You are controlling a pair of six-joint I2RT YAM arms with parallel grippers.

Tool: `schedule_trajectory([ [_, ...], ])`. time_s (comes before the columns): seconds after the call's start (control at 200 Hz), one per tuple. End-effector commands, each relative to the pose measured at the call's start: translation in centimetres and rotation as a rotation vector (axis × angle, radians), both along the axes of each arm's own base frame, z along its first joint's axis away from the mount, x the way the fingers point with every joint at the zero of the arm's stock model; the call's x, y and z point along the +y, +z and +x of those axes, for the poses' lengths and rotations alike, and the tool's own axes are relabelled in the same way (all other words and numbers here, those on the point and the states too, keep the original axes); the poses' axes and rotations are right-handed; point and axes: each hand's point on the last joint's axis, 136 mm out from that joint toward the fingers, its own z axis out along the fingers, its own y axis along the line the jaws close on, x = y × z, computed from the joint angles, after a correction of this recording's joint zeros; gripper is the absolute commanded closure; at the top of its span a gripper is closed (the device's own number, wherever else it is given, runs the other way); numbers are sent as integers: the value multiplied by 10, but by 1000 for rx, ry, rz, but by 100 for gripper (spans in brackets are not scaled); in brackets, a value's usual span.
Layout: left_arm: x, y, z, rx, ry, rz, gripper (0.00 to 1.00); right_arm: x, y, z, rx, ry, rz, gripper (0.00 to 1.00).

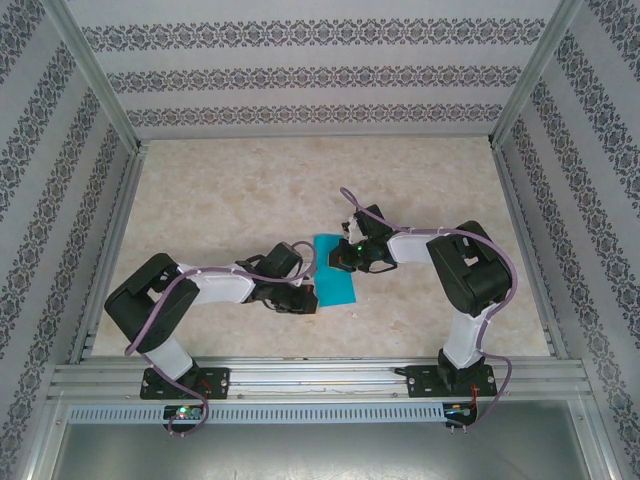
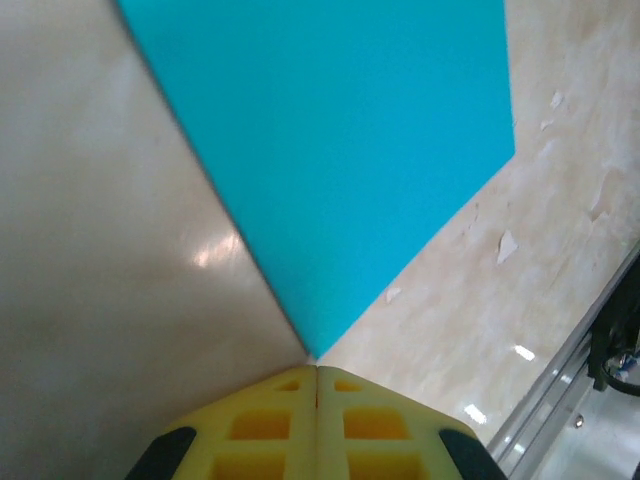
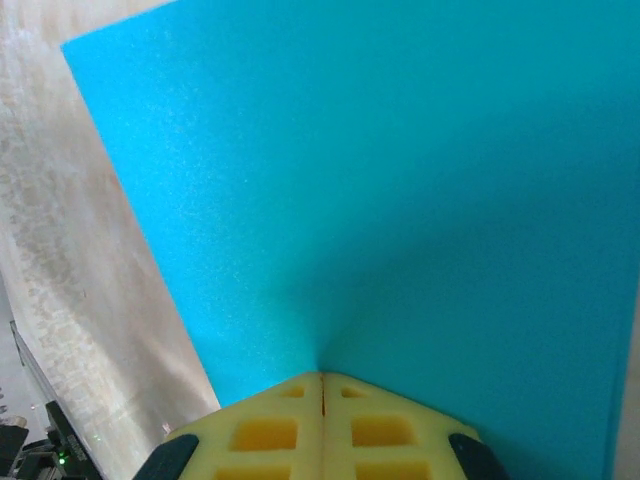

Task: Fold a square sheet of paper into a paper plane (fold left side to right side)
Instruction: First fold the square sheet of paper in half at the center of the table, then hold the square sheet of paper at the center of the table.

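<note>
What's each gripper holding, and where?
Cannot be told: both shut, tips against the square sheet of paper, left gripper at its corner, right gripper on its face.

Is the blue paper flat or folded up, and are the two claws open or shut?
square sheet of paper: lying flat on the table, between the claws.
left claw: shut, its tip at a corner of the paper.
right claw: shut, its tip against the paper.

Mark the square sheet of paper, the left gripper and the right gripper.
square sheet of paper [image 1: 335, 288]: top external view, bare teal near half.
left gripper [image 2: 317, 368]: left wrist view, seam where the yellow fingertips meet.
right gripper [image 3: 322, 376]: right wrist view, seam where the yellow fingertips meet.
</note>
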Motion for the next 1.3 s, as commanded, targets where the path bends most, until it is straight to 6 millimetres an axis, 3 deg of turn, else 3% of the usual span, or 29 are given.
schedule_trajectory([
  [0.0, 2, 21, 7, 10, 28, -50, 99, -35, -37, -12, 57, -56, -184, 100],
  [0.195, -8, 37, 47, -63, 32, -69, 99, -33, -37, -12, 54, -53, -182, 100],
  [0.495, -24, 16, 78, -83, 34, -21, 100, -29, -34, -13, 47, -47, -174, 100],
  [0.65, -17, -6, 72, -45, 31, 43, 100, -21, -19, -6, 26, -47, -131, 100],
  [0.959, -2, -30, 53, 40, 92, 82, 100, -8, 42, 13, -97, -54, -32, 100],
  [1.104, 0, -32, 50, 53, 114, 92, 100, -18, 56, 0, -116, -71, -33, 100],
  [1.294, -2, -31, 48, 54, 118, 88, 100, -20, 53, -32, -66, -78, 3, 100],
])
